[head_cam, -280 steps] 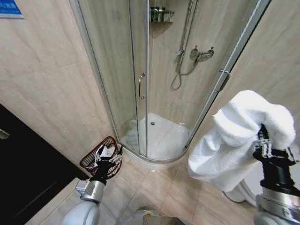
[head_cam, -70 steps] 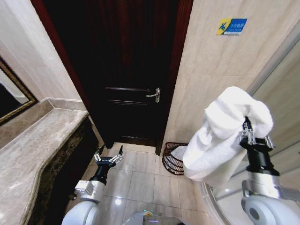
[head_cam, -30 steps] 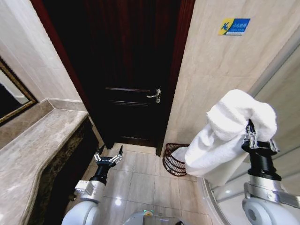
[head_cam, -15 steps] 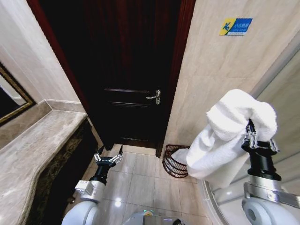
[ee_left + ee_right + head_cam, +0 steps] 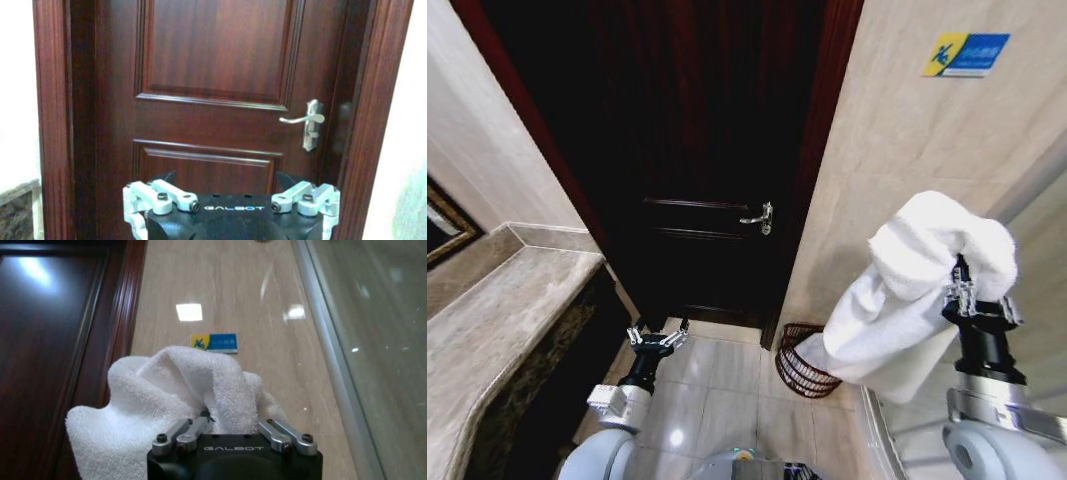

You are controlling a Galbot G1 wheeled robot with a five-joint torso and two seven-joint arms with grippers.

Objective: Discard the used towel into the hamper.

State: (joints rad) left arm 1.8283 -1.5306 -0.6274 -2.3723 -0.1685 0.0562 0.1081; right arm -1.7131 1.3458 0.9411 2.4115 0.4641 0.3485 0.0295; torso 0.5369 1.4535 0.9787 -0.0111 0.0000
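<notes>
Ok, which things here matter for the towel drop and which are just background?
Job:
towel, shut in the right gripper
hamper, on the floor beside the door frame

Background:
door
door handle
counter
wall sign
left gripper, open, idle

The door (image 5: 697,200) stood straight ahead, with the counter (image 5: 497,320) along the left wall and the sign (image 5: 965,53) high on the wall to the door's right. The hamper (image 5: 802,362) sat on the floor (image 5: 717,400) at the foot of that right wall, just beside the door frame. The towel (image 5: 907,290) hung raised on the right tool (image 5: 975,285), above and right of the hamper, while the left tool (image 5: 656,338) was low at left, before the door.
</notes>
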